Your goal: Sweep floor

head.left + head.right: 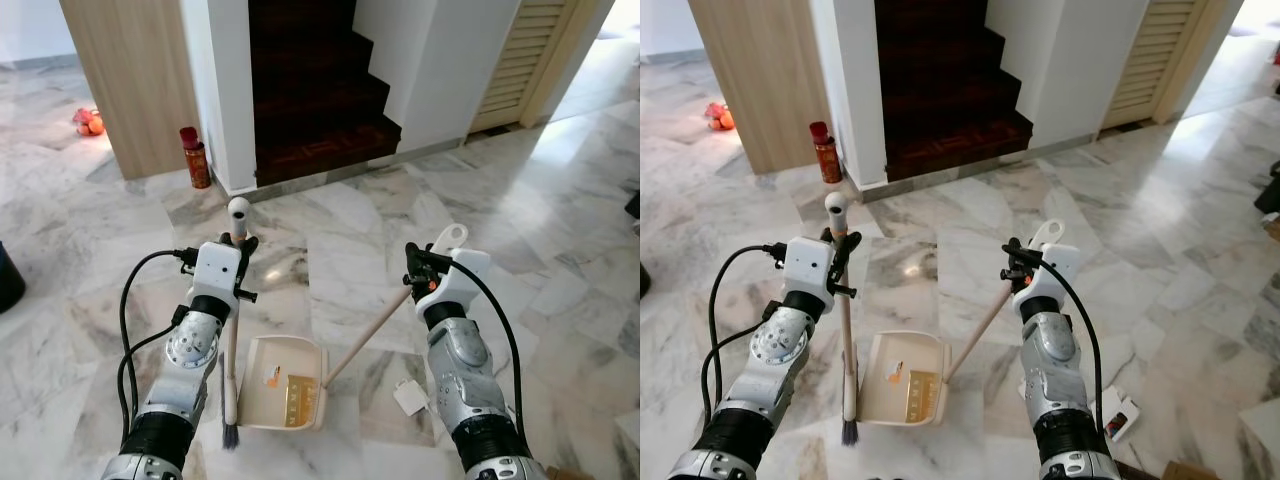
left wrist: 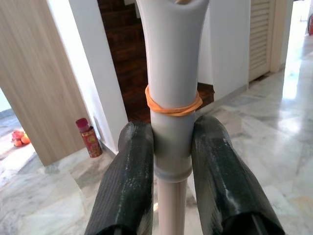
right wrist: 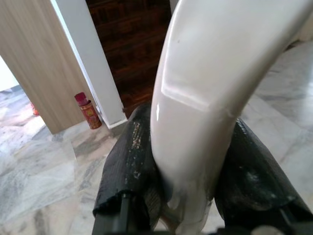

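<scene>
My left gripper (image 1: 240,243) is shut on the upper handle of a small broom (image 1: 232,340), which stands nearly upright with its dark bristles on the marble floor. In the left wrist view both black fingers (image 2: 128,181) clamp the grey grip of the broom handle (image 2: 172,98), ringed by an orange rubber band. My right gripper (image 1: 418,268) is shut on the long handle (image 1: 365,335) of a cream dustpan (image 1: 283,383) resting on the floor between my arms. Small orange and yellow bits of litter (image 1: 272,377) lie in the pan. The right wrist view shows the dustpan handle's white loop (image 3: 205,93) between the fingers.
A white packet (image 1: 410,396) lies on the floor by my right arm. A red canister (image 1: 195,158) stands by the white wall corner beside the dark wooden stairs (image 1: 315,100). Orange fruit in a bag (image 1: 88,123) sits at the far left. A louvred door (image 1: 520,60) is at the right.
</scene>
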Robot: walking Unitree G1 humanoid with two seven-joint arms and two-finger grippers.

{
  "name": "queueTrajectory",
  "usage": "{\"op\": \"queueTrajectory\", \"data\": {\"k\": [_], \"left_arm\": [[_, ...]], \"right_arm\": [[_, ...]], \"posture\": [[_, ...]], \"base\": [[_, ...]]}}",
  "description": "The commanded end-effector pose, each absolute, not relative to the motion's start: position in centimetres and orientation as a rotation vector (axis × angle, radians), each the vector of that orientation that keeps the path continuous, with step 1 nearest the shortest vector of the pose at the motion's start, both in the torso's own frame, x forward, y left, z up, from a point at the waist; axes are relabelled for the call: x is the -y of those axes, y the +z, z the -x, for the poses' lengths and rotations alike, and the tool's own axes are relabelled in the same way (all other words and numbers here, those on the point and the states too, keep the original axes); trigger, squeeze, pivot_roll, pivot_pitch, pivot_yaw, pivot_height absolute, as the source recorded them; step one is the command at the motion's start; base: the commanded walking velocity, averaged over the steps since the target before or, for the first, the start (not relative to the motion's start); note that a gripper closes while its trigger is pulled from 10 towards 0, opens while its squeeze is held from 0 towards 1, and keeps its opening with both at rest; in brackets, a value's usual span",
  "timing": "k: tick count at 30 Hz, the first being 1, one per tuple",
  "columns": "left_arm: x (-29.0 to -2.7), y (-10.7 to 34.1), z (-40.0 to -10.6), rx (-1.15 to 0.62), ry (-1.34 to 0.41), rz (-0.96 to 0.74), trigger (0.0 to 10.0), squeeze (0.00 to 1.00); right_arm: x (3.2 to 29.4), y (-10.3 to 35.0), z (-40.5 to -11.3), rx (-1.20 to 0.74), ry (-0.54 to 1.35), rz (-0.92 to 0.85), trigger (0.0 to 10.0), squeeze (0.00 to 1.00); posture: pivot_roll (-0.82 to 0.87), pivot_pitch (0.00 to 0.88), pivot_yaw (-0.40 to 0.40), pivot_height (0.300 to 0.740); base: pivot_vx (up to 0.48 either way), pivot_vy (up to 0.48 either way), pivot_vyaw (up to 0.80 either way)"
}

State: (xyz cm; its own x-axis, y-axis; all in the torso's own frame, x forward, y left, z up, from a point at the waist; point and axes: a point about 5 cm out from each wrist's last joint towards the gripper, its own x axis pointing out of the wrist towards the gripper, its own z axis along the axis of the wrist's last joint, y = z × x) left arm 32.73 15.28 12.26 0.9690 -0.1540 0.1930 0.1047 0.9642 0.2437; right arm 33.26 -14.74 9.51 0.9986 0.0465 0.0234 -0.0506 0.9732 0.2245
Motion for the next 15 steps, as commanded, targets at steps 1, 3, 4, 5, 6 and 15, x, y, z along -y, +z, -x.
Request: {"op": "queueTrajectory", "data": {"k": [1, 3, 4, 5, 6, 15], "left_arm": [[-14.69, 12.87, -32.85, 0.242, -0.153, -0.241, 10.0, 0.00], [-14.54, 12.91, -32.88, 0.243, -0.158, -0.240, 10.0, 0.00], [-14.47, 12.93, -32.89, 0.245, -0.160, -0.240, 10.0, 0.00], [-14.40, 13.00, -32.94, 0.246, -0.162, -0.238, 10.0, 0.00], [-14.40, 13.00, -32.94, 0.246, -0.162, -0.238, 10.0, 0.00], [-14.33, 13.05, -33.00, 0.248, -0.170, -0.241, 10.0, 0.00]], "right_arm": [[14.84, 10.19, -33.57, 0.045, 0.047, -0.244, 10.0, 0.00], [14.82, 10.17, -33.55, 0.045, 0.048, -0.242, 10.0, 0.00], [14.81, 10.15, -33.53, 0.045, 0.048, -0.241, 10.0, 0.00], [14.79, 10.15, -33.54, 0.044, 0.048, -0.240, 10.0, 0.00], [14.79, 10.15, -33.54, 0.044, 0.048, -0.240, 10.0, 0.00], [14.63, 10.21, -33.60, 0.045, 0.053, -0.242, 10.0, 0.00]], "posture": [[0.01, 0.000, -0.030, 0.740], [0.01, 0.000, -0.029, 0.740], [0.01, 0.000, -0.029, 0.740], [0.01, 0.000, -0.027, 0.740], [0.01, 0.000, -0.027, 0.740], [0.01, 0.000, -0.026, 0.740]], "base": [[0.000, 0.322, 0.00], [0.000, 0.319, 0.00], [0.000, 0.315, 0.00], [0.000, 0.311, 0.00], [0.000, 0.311, 0.00], [0.000, 0.314, 0.00]]}}
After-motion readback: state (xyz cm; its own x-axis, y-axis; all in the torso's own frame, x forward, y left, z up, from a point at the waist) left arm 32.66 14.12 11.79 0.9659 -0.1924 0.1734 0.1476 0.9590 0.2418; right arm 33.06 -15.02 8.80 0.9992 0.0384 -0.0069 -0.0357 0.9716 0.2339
